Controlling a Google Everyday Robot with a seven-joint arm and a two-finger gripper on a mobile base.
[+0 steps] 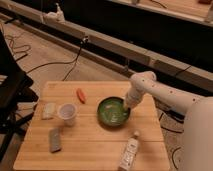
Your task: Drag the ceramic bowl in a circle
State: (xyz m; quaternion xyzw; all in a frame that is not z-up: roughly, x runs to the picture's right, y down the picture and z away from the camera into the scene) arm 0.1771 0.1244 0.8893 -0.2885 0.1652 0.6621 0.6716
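Observation:
The ceramic bowl [111, 112], round, shallow and glossy green, sits on the right half of the wooden table [95, 147]. My white arm reaches in from the right and bends down to it. The gripper [125, 105] is at the bowl's right rim, tip down, shut on the rim. Its fingertips are partly hidden against the bowl's inside.
A translucent white cup [67, 113] stands left of the bowl and an orange piece [80, 95] lies behind it. A pale pad [48, 110] and a grey block [55, 139] lie at the left. A bottle [128, 152] lies near the front right edge. A black chair [11, 90] stands left of the table.

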